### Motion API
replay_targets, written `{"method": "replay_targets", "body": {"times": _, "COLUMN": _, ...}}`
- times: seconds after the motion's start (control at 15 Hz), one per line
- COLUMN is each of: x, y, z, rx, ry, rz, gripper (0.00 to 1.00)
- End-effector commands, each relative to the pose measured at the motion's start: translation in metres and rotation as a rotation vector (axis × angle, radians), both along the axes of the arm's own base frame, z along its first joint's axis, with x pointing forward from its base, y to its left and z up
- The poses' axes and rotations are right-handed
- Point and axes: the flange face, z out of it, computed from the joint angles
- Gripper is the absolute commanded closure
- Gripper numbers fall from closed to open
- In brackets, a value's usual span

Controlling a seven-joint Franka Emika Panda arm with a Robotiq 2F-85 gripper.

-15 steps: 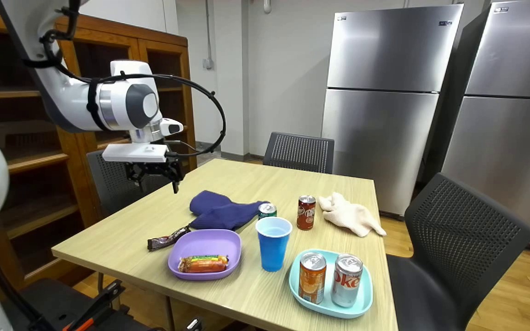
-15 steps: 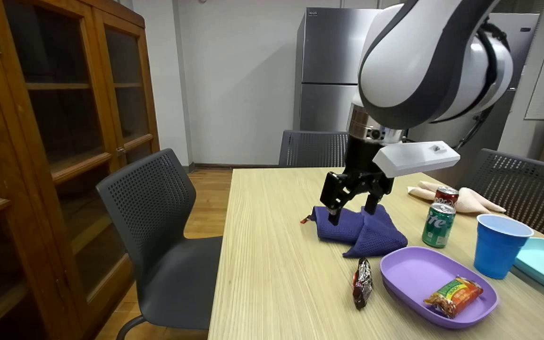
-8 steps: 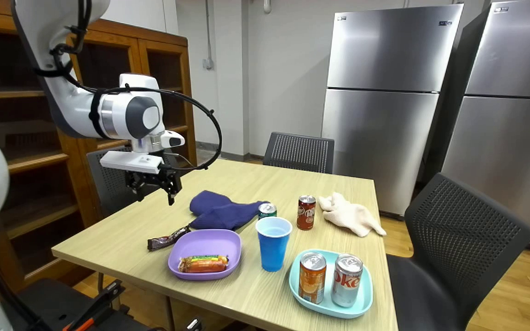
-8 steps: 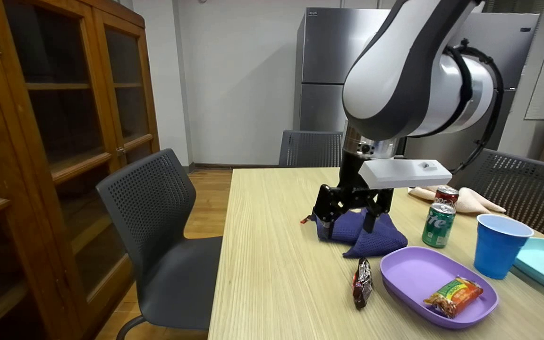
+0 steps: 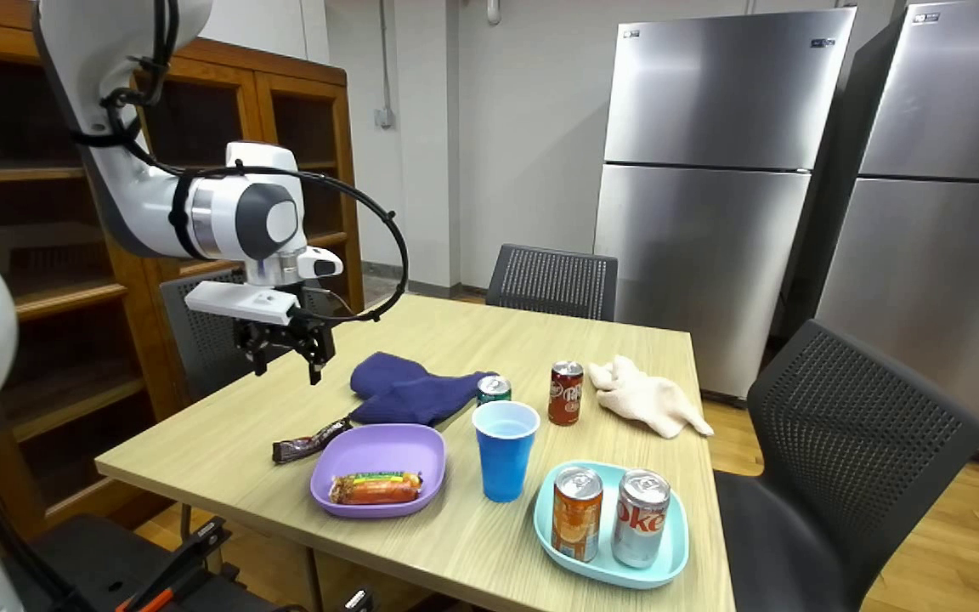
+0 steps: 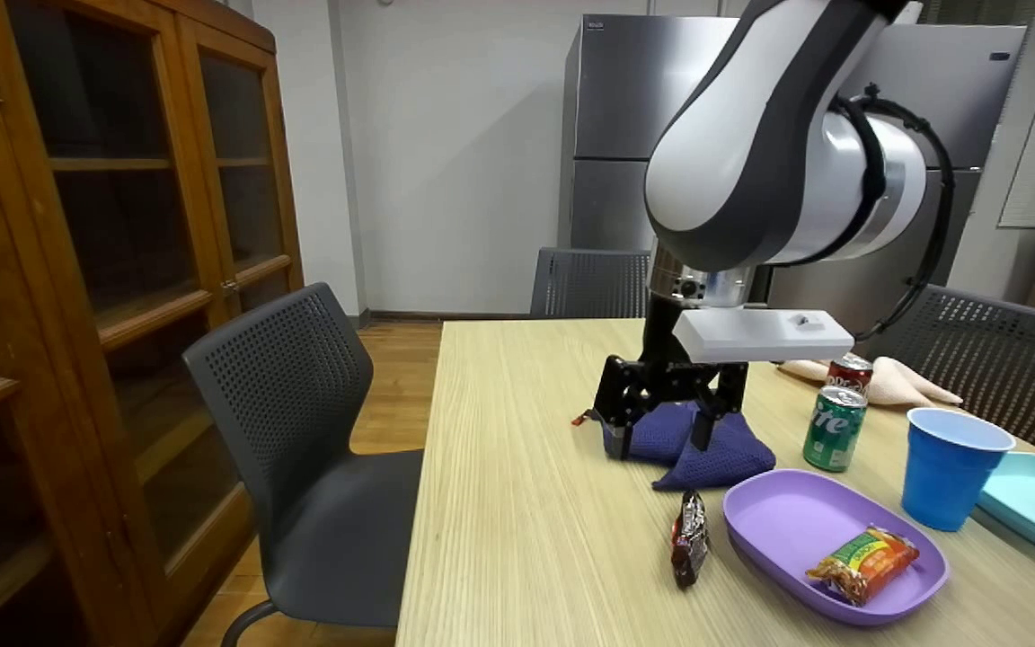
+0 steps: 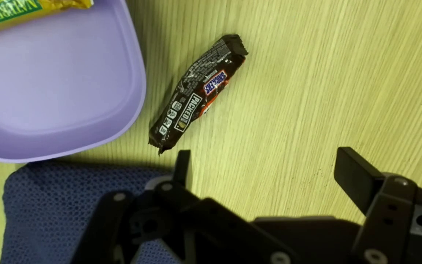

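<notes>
My gripper [image 7: 264, 152] is open and empty, above the wooden table, with its fingers wide apart; it also shows in both exterior views [image 5: 287, 374] [image 6: 661, 447]. The nearest things are a dark brown Snickers bar [image 7: 198, 93] and a navy blue cloth [image 7: 71, 198]. In the wrist view the bar lies slantwise just beyond the left finger, not between the fingers. The cloth is partly hidden behind the left finger. A purple plate [image 7: 60, 73] lies beside the bar and holds a wrapped granola bar [image 6: 868, 566]. The gripper appears to touch none of them.
A blue cup [image 5: 505, 459], a green can [image 6: 835, 429] and a dark red can [image 5: 565, 395] stand past the plate. A teal tray [image 5: 545, 510] holds an orange can and a silver can. A beige cloth [image 5: 647, 398] lies behind. Chairs [image 6: 329, 449] surround the table.
My gripper has come down closer to the table, mostly in the earlier half second, and shifted a little left in both exterior views. It stays open. The things on the table have not moved.
</notes>
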Motion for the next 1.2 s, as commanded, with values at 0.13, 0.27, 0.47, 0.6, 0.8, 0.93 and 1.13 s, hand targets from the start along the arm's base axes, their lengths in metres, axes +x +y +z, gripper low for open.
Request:
{"method": "replay_targets", "body": {"times": 0.13, "x": 0.002, "y": 0.000, "z": -0.007, "rx": 0.003, "ry": 0.021, "rz": -0.070, "gripper": 0.00}}
{"method": "replay_targets", "body": {"times": 0.27, "x": 0.002, "y": -0.002, "z": -0.014, "rx": 0.000, "ry": 0.032, "rz": -0.125, "gripper": 0.00}}
{"method": "replay_targets", "body": {"times": 0.47, "x": 0.003, "y": -0.006, "z": -0.027, "rx": 0.009, "ry": 0.061, "rz": -0.218, "gripper": 0.00}}
{"method": "replay_targets", "body": {"times": 0.6, "x": 0.003, "y": -0.009, "z": -0.036, "rx": 0.013, "ry": 0.081, "rz": -0.272, "gripper": 0.00}}
{"method": "replay_targets", "body": {"times": 0.8, "x": 0.003, "y": -0.013, "z": -0.050, "rx": 0.021, "ry": 0.111, "rz": -0.341, "gripper": 0.00}}
{"method": "replay_targets", "body": {"times": 0.93, "x": 0.002, "y": -0.014, "z": -0.058, "rx": 0.026, "ry": 0.134, "rz": -0.378, "gripper": 0.00}}
{"method": "replay_targets", "body": {"times": 1.13, "x": -0.002, "y": -0.015, "z": -0.070, "rx": 0.025, "ry": 0.164, "rz": -0.422, "gripper": 0.00}}
